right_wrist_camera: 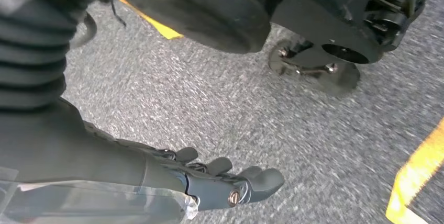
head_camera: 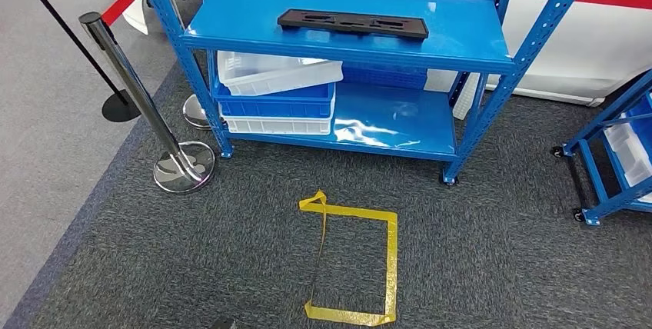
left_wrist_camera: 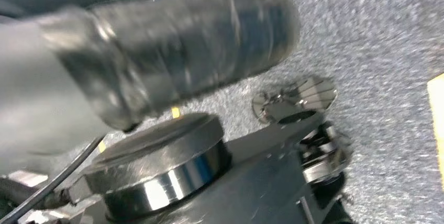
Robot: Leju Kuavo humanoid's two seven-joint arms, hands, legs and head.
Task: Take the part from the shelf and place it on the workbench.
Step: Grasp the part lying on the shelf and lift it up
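A long black part (head_camera: 353, 24) lies flat on the blue shelf's (head_camera: 231, 18) top level, lengthwise across it, ahead of the robot. Right hand (right_wrist_camera: 230, 182) hangs empty over carpet, fingers loosely apart; left hand (left_wrist_camera: 178, 51) blurred, state unclear; neither looks nearer

A long, flat black part (head_camera: 353, 24) is seen lying on the top level of a blue metal shelf (head_camera: 246, 18), toward the near middle of that surface. It is rectangular and slim, with several shallow cut-outs and recesses set along its length. It rests flat, its long side running left to right, the right end turned slightly nearer than the left. It is touched by nothing but the shelf board beneath it. The shelf itself is built of perforated blue uprights and glossy blue boards, and is stood on grey carpet at the far side of the scene.
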